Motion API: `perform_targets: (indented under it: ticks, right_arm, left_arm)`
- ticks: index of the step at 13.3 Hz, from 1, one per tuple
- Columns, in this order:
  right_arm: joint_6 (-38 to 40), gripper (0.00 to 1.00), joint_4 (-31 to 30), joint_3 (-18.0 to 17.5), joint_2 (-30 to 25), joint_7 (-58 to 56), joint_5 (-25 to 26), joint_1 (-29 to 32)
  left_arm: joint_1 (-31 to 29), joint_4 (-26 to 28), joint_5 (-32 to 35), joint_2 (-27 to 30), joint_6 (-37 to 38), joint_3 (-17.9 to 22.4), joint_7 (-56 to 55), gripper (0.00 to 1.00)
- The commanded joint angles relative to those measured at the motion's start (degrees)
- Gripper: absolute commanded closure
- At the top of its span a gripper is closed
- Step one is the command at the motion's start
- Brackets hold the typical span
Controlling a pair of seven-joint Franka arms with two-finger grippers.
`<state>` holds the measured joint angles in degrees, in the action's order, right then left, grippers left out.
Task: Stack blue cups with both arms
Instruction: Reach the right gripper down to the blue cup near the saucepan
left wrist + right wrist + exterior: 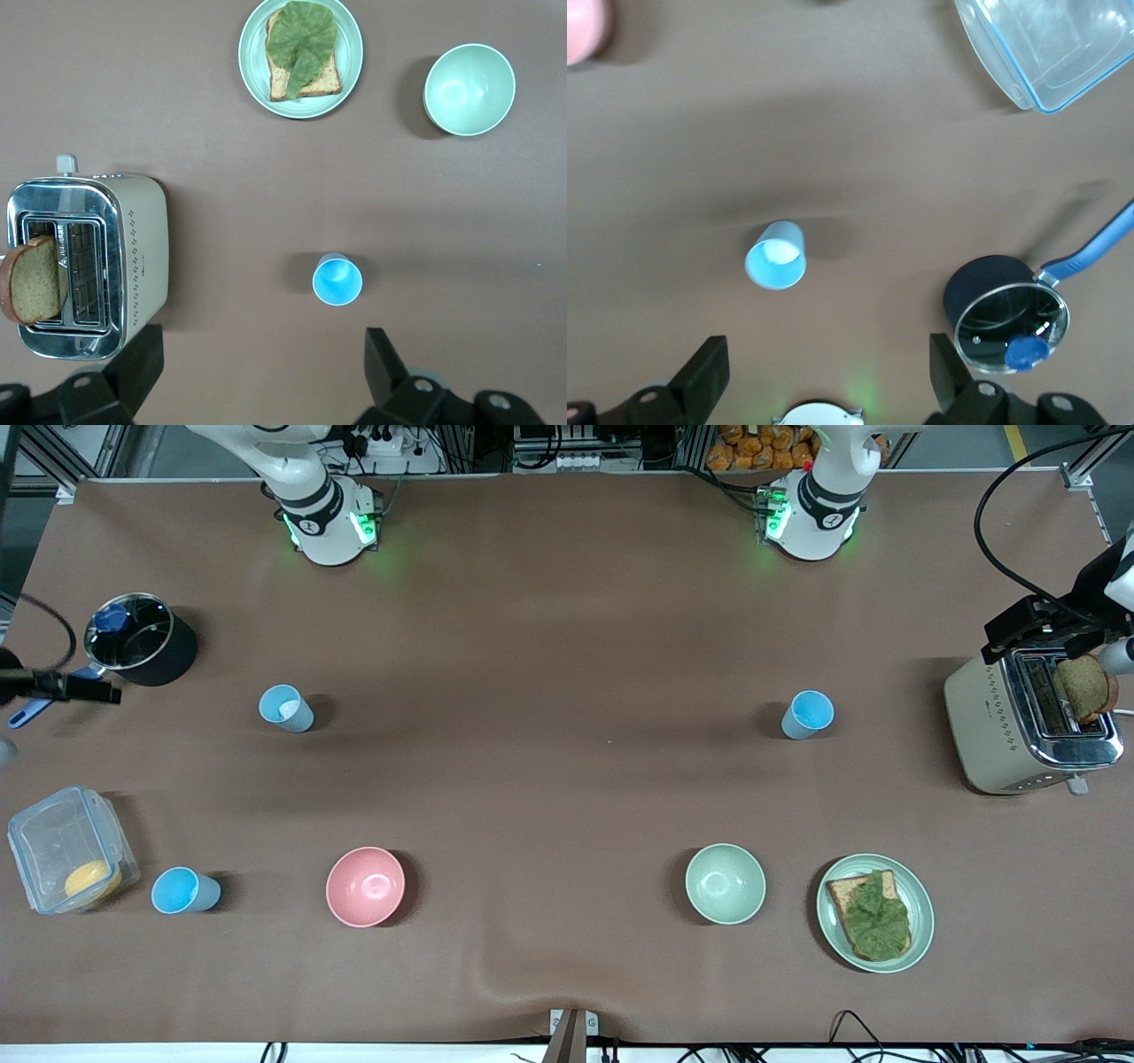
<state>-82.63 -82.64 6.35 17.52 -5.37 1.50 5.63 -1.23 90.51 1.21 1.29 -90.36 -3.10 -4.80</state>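
Observation:
Three blue cups stand upright on the brown table. One blue cup point(286, 708) point(777, 256) is toward the right arm's end, another point(807, 714) point(337, 280) toward the left arm's end. The third cup point(183, 891) stands nearer the front camera, beside a clear box. My left gripper point(263, 372) hangs open high over bare table, near the toaster, holding nothing. The right gripper point(830, 367) is open too, high over the table near the pot, apart from its cup. In the front view the arms' bases and grippers show.
A pink bowl point(365, 886) and a pale green bowl point(725, 883) sit near the front camera. A plate with toast and lettuce point(875, 911) lies beside the green bowl. A toaster with bread point(1032, 722), a black pot point(142, 640) and a clear lidded box point(71, 849) stand at the table's ends.

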Motion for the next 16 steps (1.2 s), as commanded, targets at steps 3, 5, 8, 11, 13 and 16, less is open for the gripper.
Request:
perform_targets:
  ticks: [3, 5, 8, 11, 13, 16]
  right_arm:
    - [-11.5, 0.0, -11.9, -1.0, 1.4, -0.6, 0.9, 0.1]
    - [-18.8, 0.0, -18.9, -1.1, 0.5, -0.7, 0.8, -0.9]
    - [-26.5, 0.0, -26.8, -1.2, 0.1, -3.6, 0.6, -1.1]
    - [-32.9, 0.0, -33.7, -1.2, -1.6, -4.0, 0.5, -1.1]
    - [-35.3, 0.0, -37.1, -1.3, -2.7, -4.6, 0.5, -1.3]
    - [-38.7, 0.0, -41.9, -1.3, -4.7, -4.7, 0.4, -1.8]
  left_arm:
    - [-0.4, -0.6, -1.1, 0.0, 0.9, -0.1, 0.5, 0.0]
    - [-0.3, -0.7, -1.1, 0.0, 0.9, -0.1, 0.5, 0.0]
    - [-0.3, -0.7, -1.1, 0.0, 0.9, -0.1, 0.4, 0.0]
    - [-0.2, -0.7, -1.1, 0.0, 0.9, -0.2, 0.4, 0.0]
    - [-0.2, -0.7, -1.1, 0.0, 0.9, -0.3, 0.4, 0.0]
    - [-0.3, -0.7, -1.1, 0.0, 0.9, -0.3, 0.4, 0.0]
